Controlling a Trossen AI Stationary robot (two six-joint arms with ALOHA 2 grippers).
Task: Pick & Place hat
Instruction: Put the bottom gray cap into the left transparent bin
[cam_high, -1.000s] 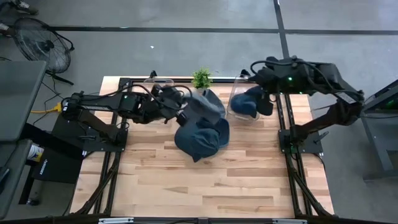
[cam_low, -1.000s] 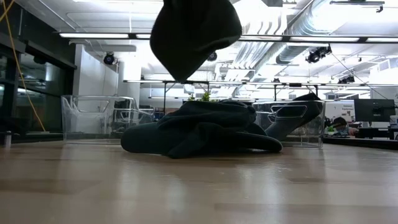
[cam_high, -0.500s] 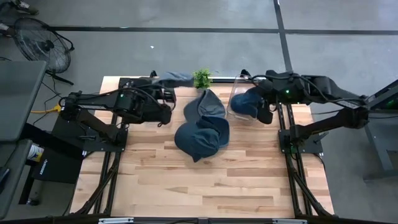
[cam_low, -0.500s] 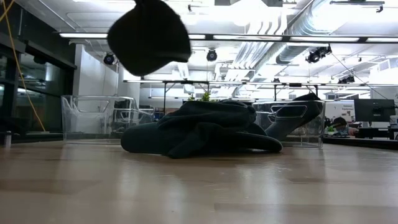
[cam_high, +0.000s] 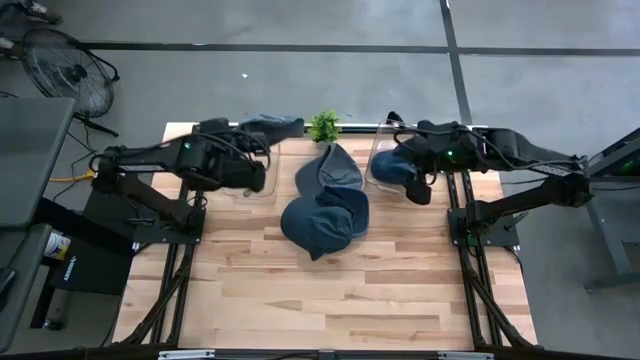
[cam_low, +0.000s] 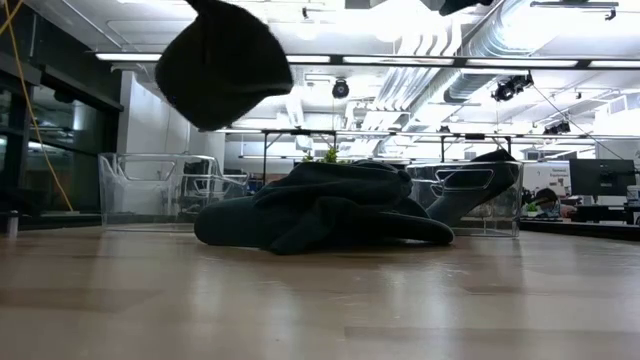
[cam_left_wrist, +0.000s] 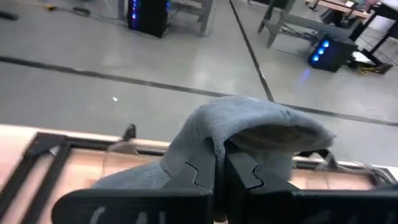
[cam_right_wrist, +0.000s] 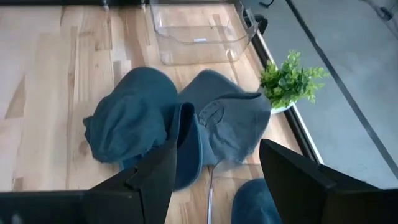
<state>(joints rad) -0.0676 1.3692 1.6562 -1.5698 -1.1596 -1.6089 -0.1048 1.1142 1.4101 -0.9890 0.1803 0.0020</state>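
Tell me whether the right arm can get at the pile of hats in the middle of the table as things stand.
Probably yes. The right gripper is open and empty beside the right clear bin, and the pile of hats lies uncovered nearby. The left gripper holds its hat well clear.

Robotics lab, exposed ceiling ducts (cam_low: 470, 60), strip lights, concrete floor (cam_high: 300, 80), distant workbenches (cam_low: 560, 205)
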